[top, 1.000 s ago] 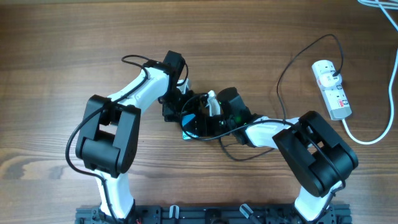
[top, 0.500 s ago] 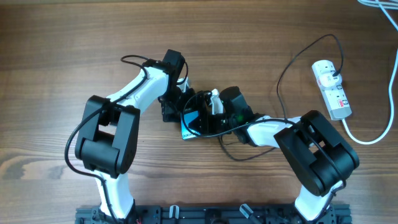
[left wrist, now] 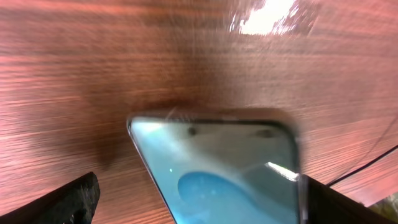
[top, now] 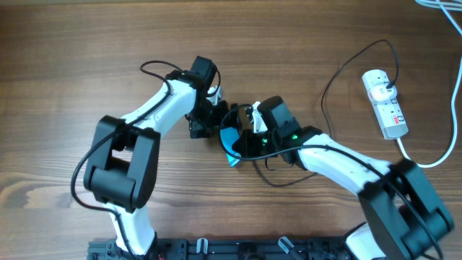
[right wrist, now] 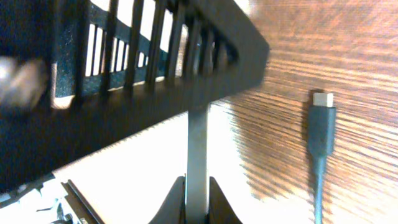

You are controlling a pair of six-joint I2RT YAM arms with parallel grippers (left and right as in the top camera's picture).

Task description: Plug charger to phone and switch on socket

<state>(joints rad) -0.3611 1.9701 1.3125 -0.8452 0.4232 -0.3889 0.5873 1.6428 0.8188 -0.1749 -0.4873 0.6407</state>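
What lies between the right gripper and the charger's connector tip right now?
Only bare wooden table lies between the right gripper, shut on the phone by its edge, and the charger's connector tip; the right wrist view shows it.

Overhead: you see only 1 turquoise sliver of the phone [top: 229, 139]; the socket [top: 384, 103] switches are too small to read. Left wrist: phone blurred, its lower part cut off. Right wrist: charger [right wrist: 323, 130] runs off the bottom edge.
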